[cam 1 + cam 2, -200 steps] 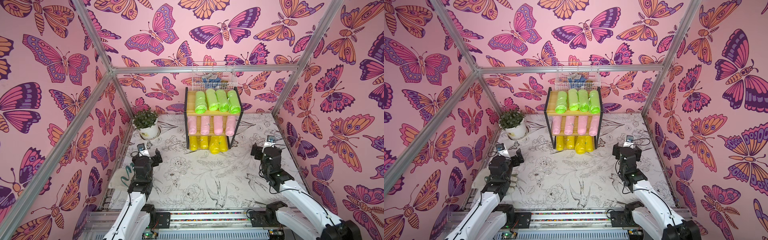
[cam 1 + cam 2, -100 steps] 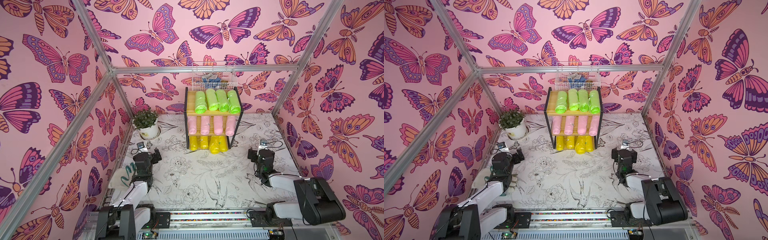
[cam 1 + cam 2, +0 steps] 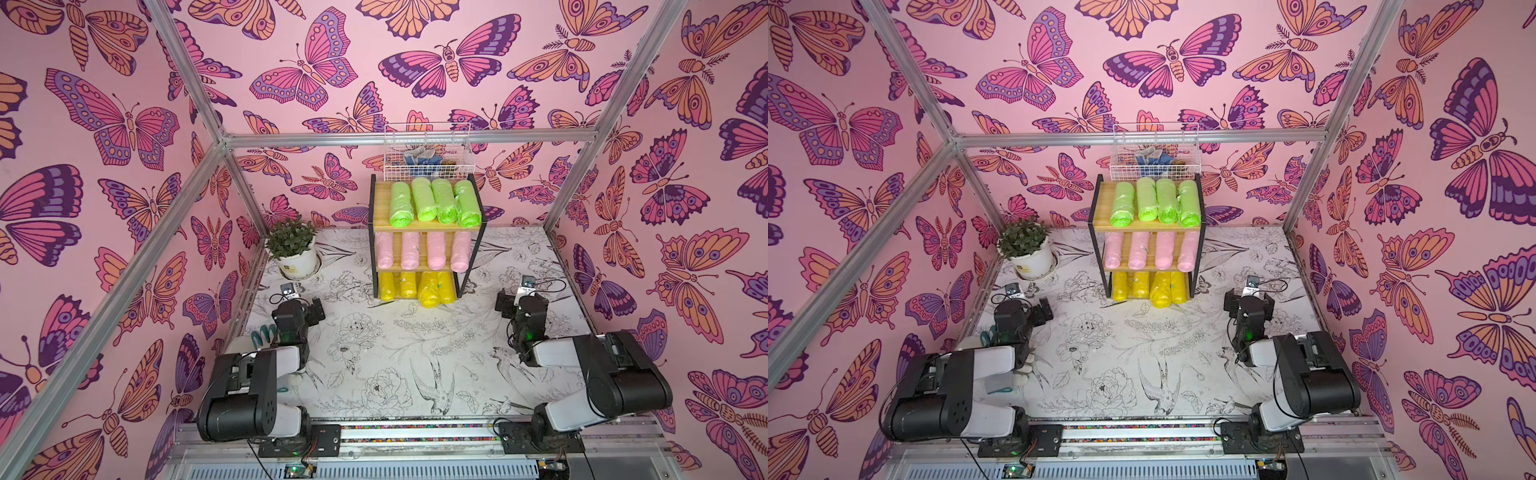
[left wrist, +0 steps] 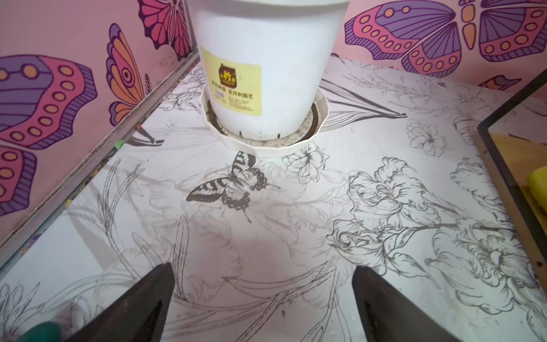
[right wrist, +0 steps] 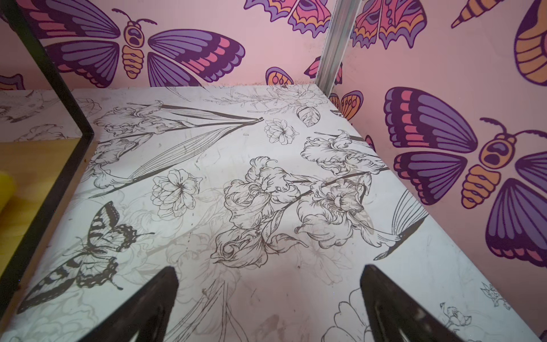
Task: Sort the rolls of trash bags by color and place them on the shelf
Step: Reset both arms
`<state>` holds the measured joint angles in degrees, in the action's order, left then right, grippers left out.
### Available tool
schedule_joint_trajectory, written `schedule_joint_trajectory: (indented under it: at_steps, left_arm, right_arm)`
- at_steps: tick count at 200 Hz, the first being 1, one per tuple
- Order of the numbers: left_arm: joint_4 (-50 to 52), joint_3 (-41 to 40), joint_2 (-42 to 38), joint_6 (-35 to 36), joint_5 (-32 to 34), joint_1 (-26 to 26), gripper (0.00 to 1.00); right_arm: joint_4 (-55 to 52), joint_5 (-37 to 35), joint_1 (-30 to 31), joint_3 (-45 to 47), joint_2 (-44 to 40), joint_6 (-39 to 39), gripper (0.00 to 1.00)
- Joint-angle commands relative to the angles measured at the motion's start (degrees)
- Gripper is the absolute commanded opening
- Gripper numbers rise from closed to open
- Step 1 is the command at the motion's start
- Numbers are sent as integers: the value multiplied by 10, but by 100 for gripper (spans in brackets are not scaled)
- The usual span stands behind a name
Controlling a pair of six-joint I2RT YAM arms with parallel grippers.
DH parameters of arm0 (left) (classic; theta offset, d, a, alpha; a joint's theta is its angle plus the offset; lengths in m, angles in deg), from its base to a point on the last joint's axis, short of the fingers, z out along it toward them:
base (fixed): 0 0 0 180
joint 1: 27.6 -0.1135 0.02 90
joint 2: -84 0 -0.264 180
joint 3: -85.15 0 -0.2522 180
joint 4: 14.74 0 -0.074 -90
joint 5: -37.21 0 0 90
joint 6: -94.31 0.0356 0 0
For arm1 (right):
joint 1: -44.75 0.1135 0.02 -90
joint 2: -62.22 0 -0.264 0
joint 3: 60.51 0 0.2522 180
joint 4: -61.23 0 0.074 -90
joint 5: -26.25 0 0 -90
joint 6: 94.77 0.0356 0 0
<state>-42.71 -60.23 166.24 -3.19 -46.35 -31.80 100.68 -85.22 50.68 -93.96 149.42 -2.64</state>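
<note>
— Butterfly-papered walls (image 3: 124, 124) were pictured around a flower-printed table (image 3: 395, 353), the shelf (image 3: 381, 208) set at its back. Was any sorting left to be done?

— None, it was judged: the green rolls (image 3: 436, 201) were laid on the top tier, the pink rolls (image 3: 422, 249) on the middle, the yellow rolls (image 3: 415, 286) on the bottom. The left gripper (image 4: 262, 268) and the right gripper (image 5: 270, 269) were shown low over bare table, jaws spread wide, nothing held. Only a parking of the arms was thought to be called for.

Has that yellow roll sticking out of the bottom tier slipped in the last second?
No. The yellow roll juts past the shelf's bottom front edge just as before, in both top views.
</note>
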Motion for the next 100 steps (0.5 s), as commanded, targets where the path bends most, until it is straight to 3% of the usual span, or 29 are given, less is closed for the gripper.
schedule_joint_trajectory:
  at_steps: [1,23,36,49,64,78,100]
  left_arm:
    - [-19,17,10,35,-57,1,100]
    - [-155,-14,70,44,-70,4,100]
    - [-72,0,44,42,-66,6,100]
    - [-145,-14,67,46,-68,6,100]
    - [-81,0,48,44,-65,8,100]
    - [-127,-10,64,48,-57,13,100]
    - [-98,-2,55,52,-42,21,100]
  right_arm:
    - [-25,17,-9,-14,-7,12,99]
    - [-26,17,-9,-14,-7,12,99]
    - [-26,18,-9,-14,-7,12,99]
    - [-26,18,-9,-14,-8,12,99]
    - [-27,18,-9,-14,-7,13,99]
    - [-27,18,-9,-14,-8,13,99]
    - [-29,18,-9,-16,-7,12,99]
